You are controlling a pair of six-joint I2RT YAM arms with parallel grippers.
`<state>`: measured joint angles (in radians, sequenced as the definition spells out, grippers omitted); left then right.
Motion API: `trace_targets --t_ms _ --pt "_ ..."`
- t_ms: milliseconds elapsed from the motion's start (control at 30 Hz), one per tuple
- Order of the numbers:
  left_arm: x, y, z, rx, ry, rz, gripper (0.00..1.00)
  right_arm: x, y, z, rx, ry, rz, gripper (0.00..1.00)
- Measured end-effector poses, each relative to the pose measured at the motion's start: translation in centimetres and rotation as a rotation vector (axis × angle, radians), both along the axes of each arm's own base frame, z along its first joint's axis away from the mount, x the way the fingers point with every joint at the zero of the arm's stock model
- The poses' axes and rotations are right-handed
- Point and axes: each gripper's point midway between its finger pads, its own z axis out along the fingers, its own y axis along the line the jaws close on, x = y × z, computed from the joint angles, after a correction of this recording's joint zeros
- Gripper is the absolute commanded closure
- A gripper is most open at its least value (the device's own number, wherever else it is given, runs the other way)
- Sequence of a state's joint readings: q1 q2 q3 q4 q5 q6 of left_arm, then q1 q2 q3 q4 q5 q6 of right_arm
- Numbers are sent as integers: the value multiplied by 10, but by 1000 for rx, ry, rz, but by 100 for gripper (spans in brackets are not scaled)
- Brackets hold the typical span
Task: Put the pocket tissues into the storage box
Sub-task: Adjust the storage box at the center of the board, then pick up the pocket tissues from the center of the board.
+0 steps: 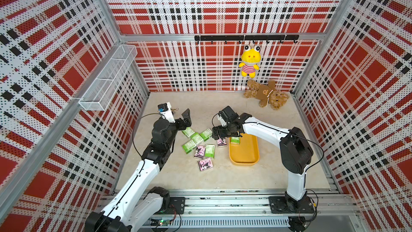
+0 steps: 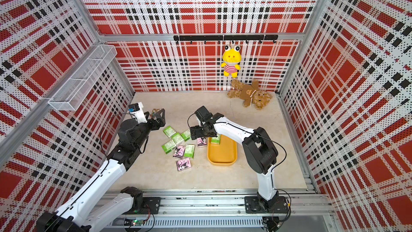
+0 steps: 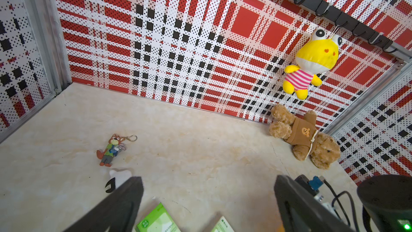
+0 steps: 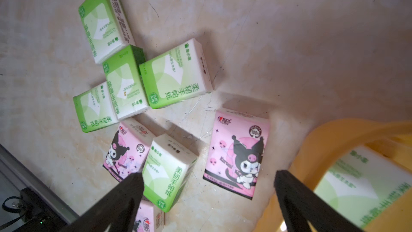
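Fingertips of the right gripper stand wide apart with nothing between them. Left gripper is also spread and empty, sitting at 10 o'clock of the pile. Likely next target is the pink cartoon-print plastic packet. It lies flat on the beige tabletop just ahead of the right fingertips. It is just beside the 9 o'clock wall of the shallow yellow-orange plastic storage box, toward the 12 o'clock end. Its long axis runs crosswise to the line between the fingertips, so the jaws would close across the short side. Right arm is clearly nearer; the left gripper is well apart from it.

Count of pocket tissues: nine small flat packets.
- **Green-and-white:** six. Five are on the table, and one green packet is in the box at its 12 o'clock end.
- **Pink:** three, all on the table.

Eight are left to move.
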<state>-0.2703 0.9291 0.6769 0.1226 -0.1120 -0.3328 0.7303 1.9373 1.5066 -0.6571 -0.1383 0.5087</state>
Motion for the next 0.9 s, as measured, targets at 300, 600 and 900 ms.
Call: trace_targets --t_ms 300,600,900 --pt "0 0 0 1 0 0 1 0 -3 -20 -110 22 -6 0" --pt "0 0 -1 10 2 0 1 2 7 -32 -154 23 -5 0" --pt "0 0 -2 21 2 -1 1 4 0 -45 -205 37 -36 2"
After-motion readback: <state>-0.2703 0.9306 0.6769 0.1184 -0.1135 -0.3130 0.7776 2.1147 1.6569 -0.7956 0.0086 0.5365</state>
